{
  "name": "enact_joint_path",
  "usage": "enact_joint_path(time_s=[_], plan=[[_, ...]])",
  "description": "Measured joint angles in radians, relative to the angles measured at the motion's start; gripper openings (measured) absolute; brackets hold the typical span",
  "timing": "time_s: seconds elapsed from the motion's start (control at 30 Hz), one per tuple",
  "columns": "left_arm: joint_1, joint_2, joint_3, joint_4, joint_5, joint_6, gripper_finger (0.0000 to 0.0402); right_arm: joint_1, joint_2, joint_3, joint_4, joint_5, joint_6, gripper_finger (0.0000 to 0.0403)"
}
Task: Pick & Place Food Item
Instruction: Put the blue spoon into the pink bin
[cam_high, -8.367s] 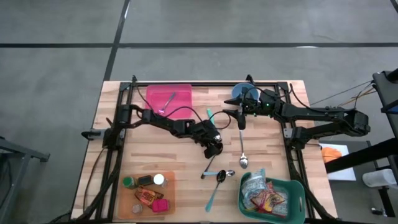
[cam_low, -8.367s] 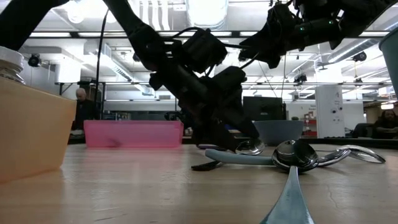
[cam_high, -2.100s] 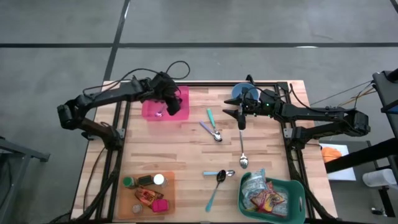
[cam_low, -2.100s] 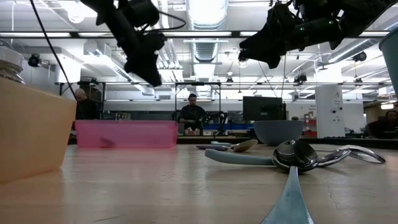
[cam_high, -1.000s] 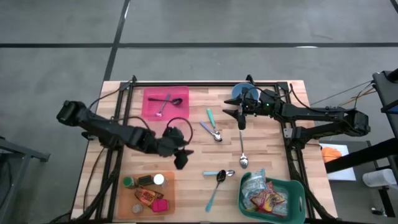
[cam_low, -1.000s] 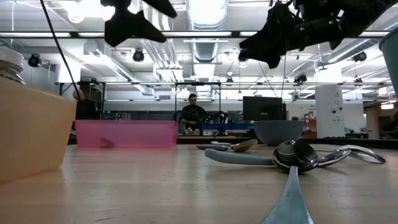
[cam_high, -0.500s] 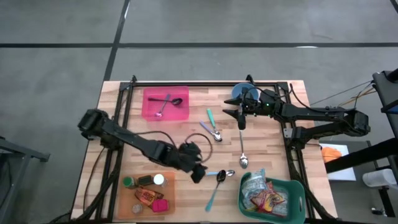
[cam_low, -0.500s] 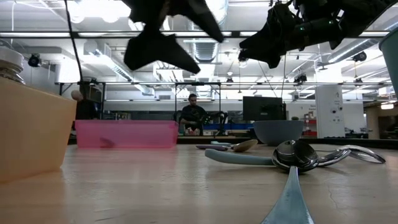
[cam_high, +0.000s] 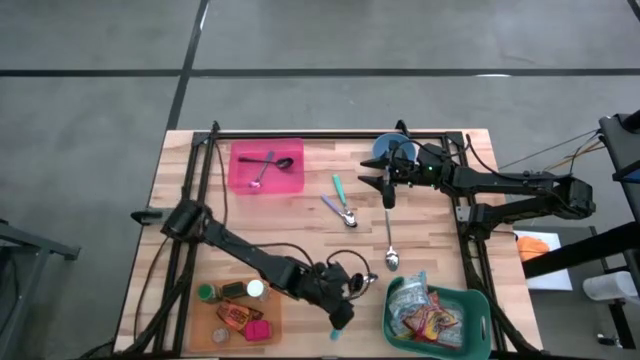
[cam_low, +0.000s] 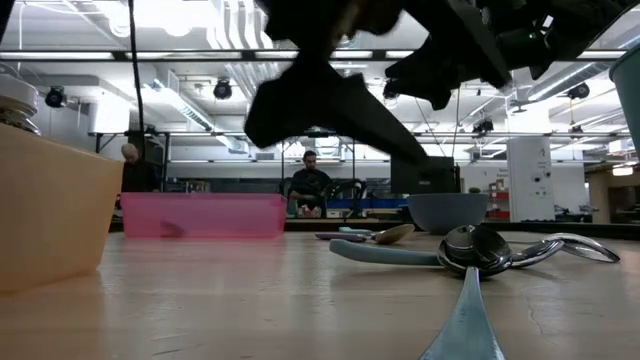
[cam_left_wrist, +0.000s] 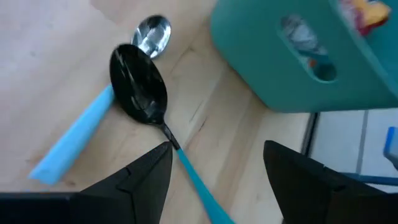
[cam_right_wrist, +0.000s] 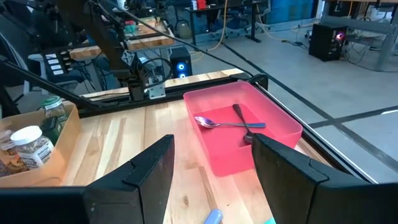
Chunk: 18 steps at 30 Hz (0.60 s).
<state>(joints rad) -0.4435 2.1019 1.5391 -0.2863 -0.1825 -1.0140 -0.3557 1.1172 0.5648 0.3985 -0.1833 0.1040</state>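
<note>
My left gripper (cam_left_wrist: 214, 171) hangs over the near table edge with its jaws apart and nothing between them, straddling the teal handle of the black spoon (cam_left_wrist: 140, 84). A blue-handled spoon (cam_left_wrist: 155, 34) lies touching it, and the green basket (cam_high: 437, 310) of food packets sits just beside. Two spoons already lie in the pink bin (cam_high: 267, 168); I judge this black one comes next, with more spoons left mid-table. Against the task sentence, cutlery, not food, seems to be what moves. Two seconds ago my left gripper was over the pink bin. Farther off, my right gripper (cam_high: 387, 190) waits near the blue bowl (cam_high: 393, 149), jaws parted, empty; blur hides detail.
</note>
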Motion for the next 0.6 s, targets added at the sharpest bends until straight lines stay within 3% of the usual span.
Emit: enact_joint_path(time_s=[0.2, 0.6], plan=[[0.001, 0.093, 0.074, 0.001, 0.046, -0.008, 0.0253, 0.000, 0.000, 0.000, 0.001, 0.000, 0.000, 0.0211], [-0.001, 0.126, 0.074, 0.007, 0.051, -0.068, 0.0253, 0.000, 0.000, 0.000, 0.000, 0.000, 0.000, 0.0211]])
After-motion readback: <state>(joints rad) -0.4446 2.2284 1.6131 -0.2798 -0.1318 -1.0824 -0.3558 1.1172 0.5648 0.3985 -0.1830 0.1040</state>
